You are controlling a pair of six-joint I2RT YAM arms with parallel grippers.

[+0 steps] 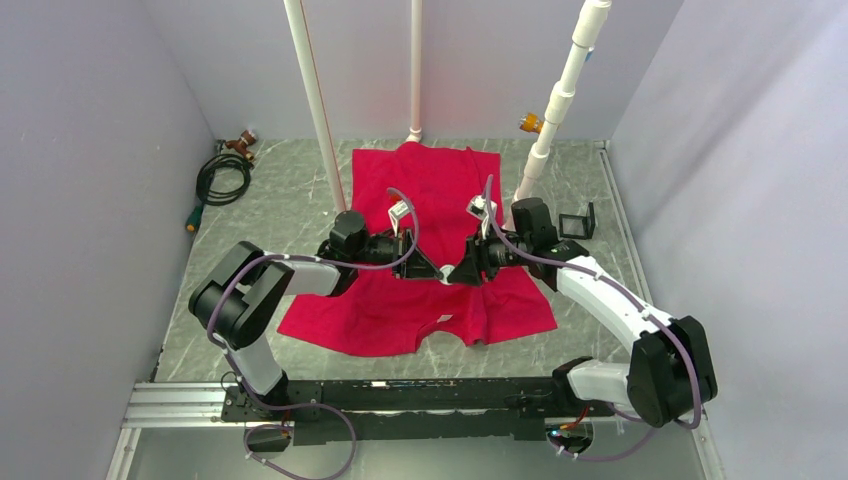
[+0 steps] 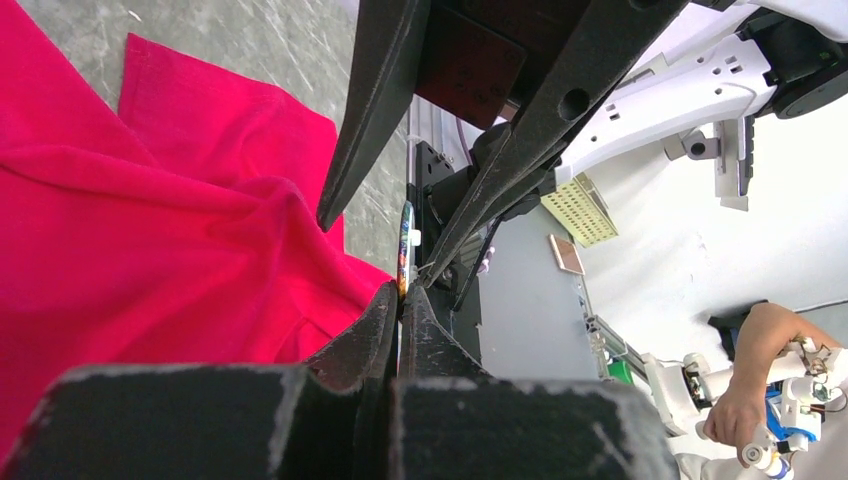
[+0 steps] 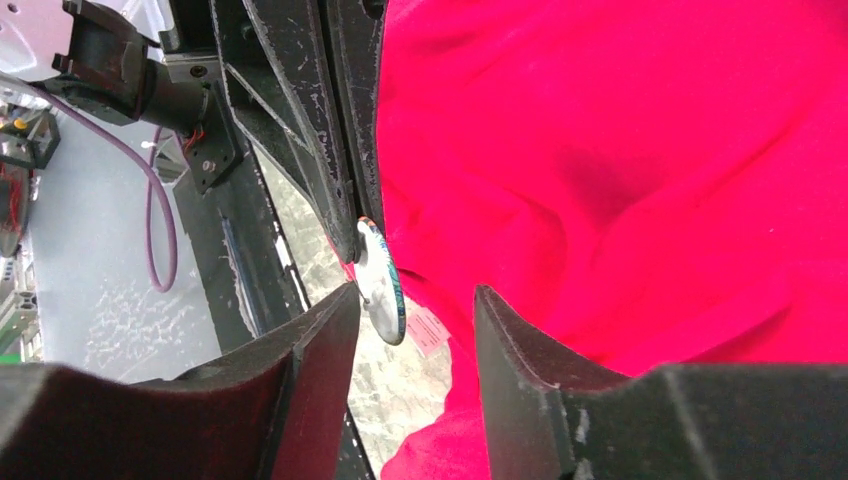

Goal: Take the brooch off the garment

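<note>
The red garment (image 1: 440, 190) lies spread on the grey table. My two grippers meet nose to nose over its lower middle. My left gripper (image 2: 400, 292) is shut on the brooch (image 2: 405, 240), seen edge-on just past its tips. The garment (image 2: 150, 260) lies well below those tips; the brooch is no longer pinned. My right gripper (image 3: 415, 295) is open, its jaws either side of the brooch (image 3: 383, 283), which shows a pale back and a dark rim. In the top view the left gripper (image 1: 430, 271) and right gripper (image 1: 458, 272) nearly touch.
Three white pipes stand at the back (image 1: 318, 100) (image 1: 415, 70) (image 1: 560, 100). A coiled black cable (image 1: 222, 178) lies at the back left. A small black stand (image 1: 577, 222) sits right of the shirt. A metal rail (image 1: 400, 400) runs along the near edge.
</note>
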